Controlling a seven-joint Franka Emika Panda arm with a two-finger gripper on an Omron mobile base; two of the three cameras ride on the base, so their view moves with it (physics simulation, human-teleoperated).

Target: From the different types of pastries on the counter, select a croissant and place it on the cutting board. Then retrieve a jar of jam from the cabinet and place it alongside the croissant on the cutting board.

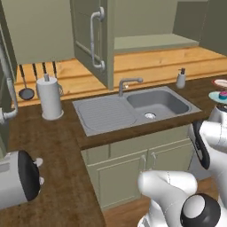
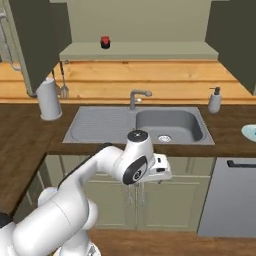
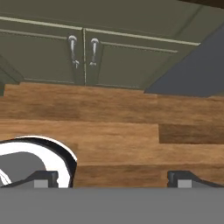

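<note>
Your gripper [image 3: 112,177] stood wide open with nothing between its fingertips [image 3: 41,178], which sat far apart at the bottom of the hand view. It hung low in front of the sink [image 2: 140,125], pointing down at the wooden floor [image 3: 122,127] and the lower doors [image 3: 52,57] under the sink, two small handles [image 3: 83,50] side by side at their seam. In the right base view you could see the hand just below the counter [image 2: 25,135] edge, in front of those doors. Above the sink, the cabinet [image 2: 137,50] was open, its door [image 1: 91,37] swung out to the left of the sink, and the jam jar [image 2: 105,42] sat on its shelf, up and left of the faucet [image 2: 137,97]. A paper towel roll [image 2: 49,99] stood left of the sink and a soap bottle [image 2: 215,100] right of it. Further right of the sink you had a teal plate [image 1: 219,96] with a pink-topped pastry, cut by the frame edge. The croissant and board I could not make out.
</note>
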